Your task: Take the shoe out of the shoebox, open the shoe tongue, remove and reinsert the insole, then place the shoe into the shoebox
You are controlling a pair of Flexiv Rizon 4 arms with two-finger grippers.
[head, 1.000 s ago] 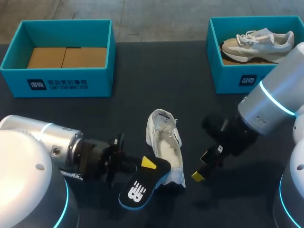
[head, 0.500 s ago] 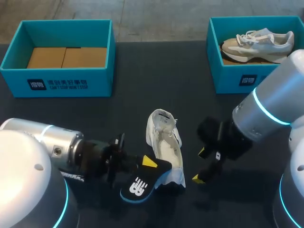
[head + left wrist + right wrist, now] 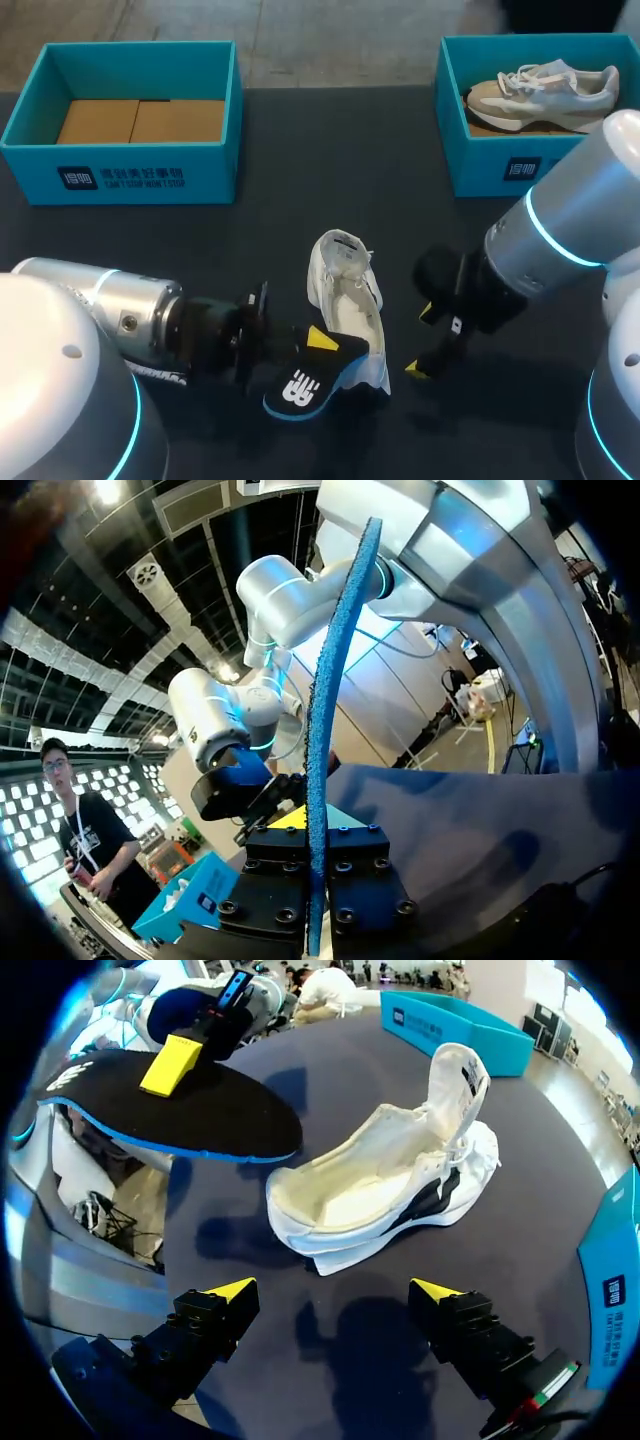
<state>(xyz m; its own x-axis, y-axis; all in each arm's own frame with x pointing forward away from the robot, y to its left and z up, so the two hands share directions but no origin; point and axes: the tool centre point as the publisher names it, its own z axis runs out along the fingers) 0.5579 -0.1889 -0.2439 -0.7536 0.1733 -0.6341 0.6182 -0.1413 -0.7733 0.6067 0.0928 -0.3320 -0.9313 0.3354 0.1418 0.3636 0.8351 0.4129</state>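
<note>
My left gripper (image 3: 312,343) is clamped on the insole (image 3: 300,388). One yellow fingertip (image 3: 320,338) presses on the insole's black top face, and the lower finger is hidden beneath it. From that gripper's own camera the insole (image 3: 325,720) is only a thin blue edge running straight out ahead from between the finger blocks.

The right wrist view shows more. There the insole (image 3: 170,1110) hangs flat above the bench (image 3: 330,1350), one end close to the shoe (image 3: 390,1185); I cannot tell whether they touch.

My right gripper (image 3: 333,1290) stands spread wide with nothing between its tips, and the shoe is just ahead of it. The shoe (image 3: 350,305) rests on the bench with its long axis running away from me and its opening showing. I cannot tell which end is the toe.

Beyond the right gripper (image 3: 420,340) a teal shoebox (image 3: 495,170) holds a second shoe (image 3: 545,88). Another shoebox (image 3: 120,180) sits well beyond the left gripper.
</note>
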